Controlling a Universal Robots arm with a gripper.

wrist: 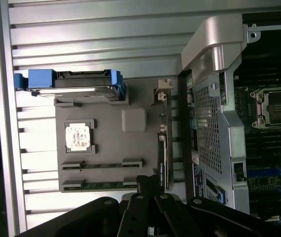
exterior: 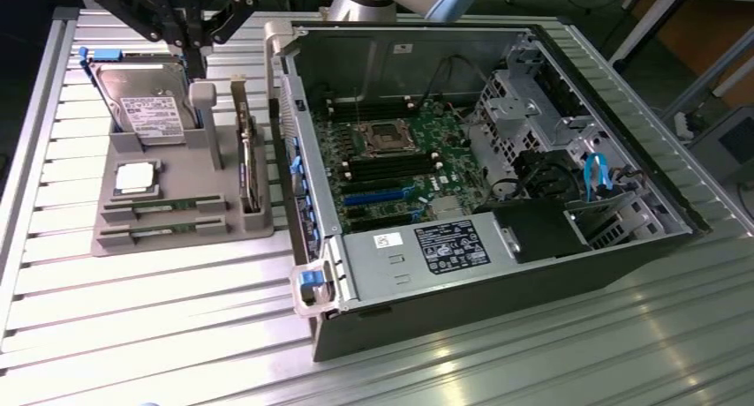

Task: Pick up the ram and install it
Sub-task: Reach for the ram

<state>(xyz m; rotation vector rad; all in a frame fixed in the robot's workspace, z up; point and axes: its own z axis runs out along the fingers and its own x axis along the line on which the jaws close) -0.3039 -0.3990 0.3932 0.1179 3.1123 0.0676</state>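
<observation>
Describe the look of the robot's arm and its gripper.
The arm is a round silver-grey tube with a pale blue joint cap. The gripper is matt black, built of slim hinged link bars on either side that taper to narrow fingers. Round pivot bolts sit at the links' joints.

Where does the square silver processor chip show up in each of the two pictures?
Exterior view: the processor chip lies on the grey tray at the exterior view's left, just camera-side of the hard drive.
Wrist view: the chip lies on the same tray, between the hard drive and the two ram sticks.
Shared landmark: the hard drive with its blue brackets.
</observation>
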